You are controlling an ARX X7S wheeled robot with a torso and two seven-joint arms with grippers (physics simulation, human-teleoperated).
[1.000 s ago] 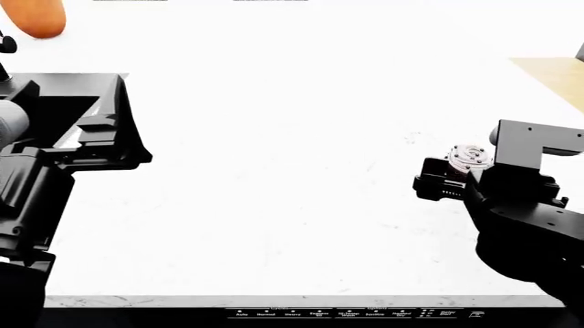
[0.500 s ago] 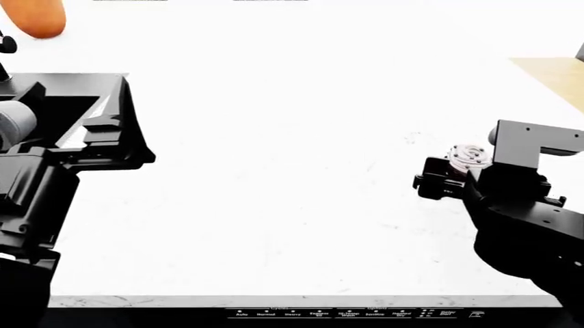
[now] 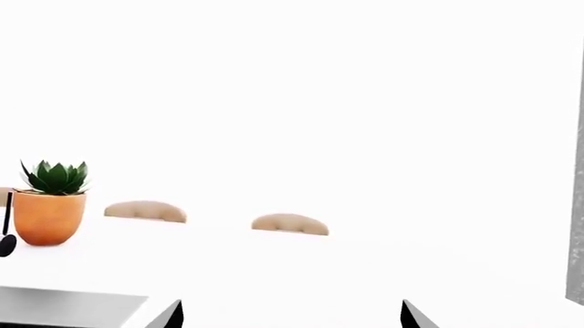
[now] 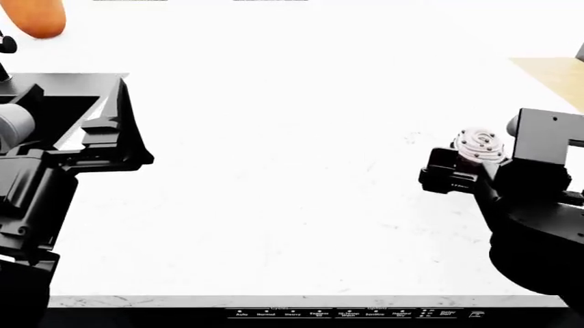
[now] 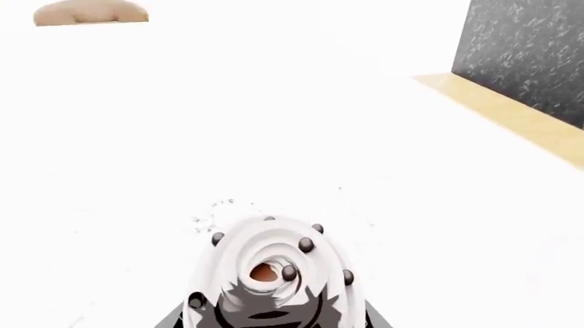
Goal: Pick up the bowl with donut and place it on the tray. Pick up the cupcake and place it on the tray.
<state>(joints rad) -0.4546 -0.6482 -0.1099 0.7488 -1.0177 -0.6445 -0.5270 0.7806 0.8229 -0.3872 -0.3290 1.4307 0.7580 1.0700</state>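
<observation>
The cupcake (image 5: 269,270), white swirled frosting with dark beads, sits between the jaws of my right gripper (image 5: 269,322), which is shut on its dark wrapper. In the head view the cupcake (image 4: 478,145) is held just above the white counter at the right, with the right gripper (image 4: 463,169) around its base. My left gripper (image 3: 292,321) is open, its two fingertips wide apart with nothing between them. The bowl and the donut are out of view. A flat grey slab (image 3: 64,307) shows beside the left gripper; I cannot tell whether it is the tray.
An orange pot with a green succulent (image 3: 50,208) stands at the back left, also seen as the orange pot (image 4: 37,17). A wooden board (image 4: 554,78) lies at the right. Two tan chair backs (image 3: 290,223) rise beyond the counter's far edge. A dark speckled wall (image 5: 524,48) is at the right.
My right gripper has lifted the cupcake a little and shifted it slightly right. The left arm has barely moved.
</observation>
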